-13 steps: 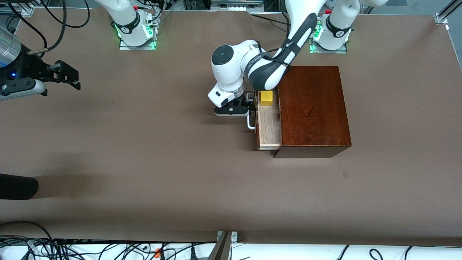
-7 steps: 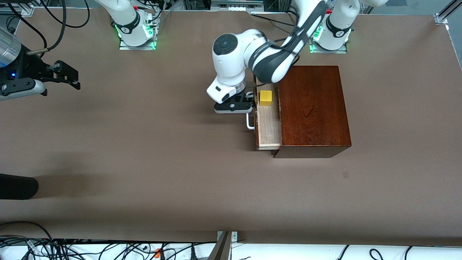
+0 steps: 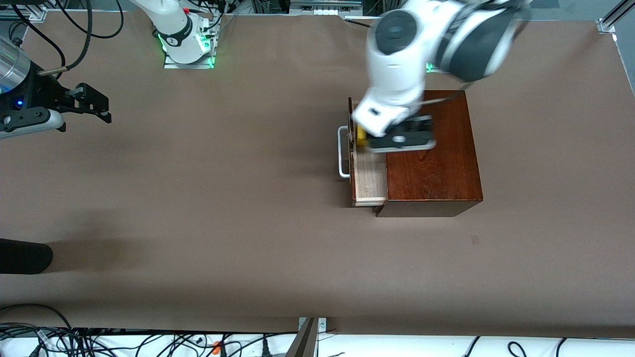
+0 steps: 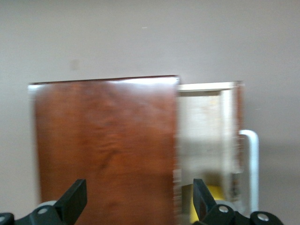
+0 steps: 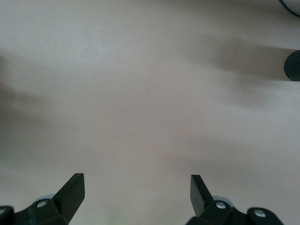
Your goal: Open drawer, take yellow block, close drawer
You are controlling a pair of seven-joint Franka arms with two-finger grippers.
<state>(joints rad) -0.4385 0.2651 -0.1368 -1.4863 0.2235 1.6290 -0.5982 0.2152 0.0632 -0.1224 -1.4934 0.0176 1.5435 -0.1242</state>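
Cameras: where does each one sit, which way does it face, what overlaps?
Front view: high across the table, facing both bases; shows the wooden box, open drawer, both arms, the right hand waiting at the right arm's end of the table.
Left wrist view: on the left arm, looking down over the box; open left hand frames it, yellow block in the drawer.
Right wrist view: looking down at bare table; open fingertips show.
Shared: front and left wrist views both show box, drawer, white handle, block.

a robotics lab is indicated — two arm bases [image 3: 186, 42] with green status lights are bolted to a brown-covered table [image 3: 198, 208], loose black cables [image 3: 74, 339] are bundled along the near edge, and aluminium framing [image 3: 612, 17] is seen at a corner.
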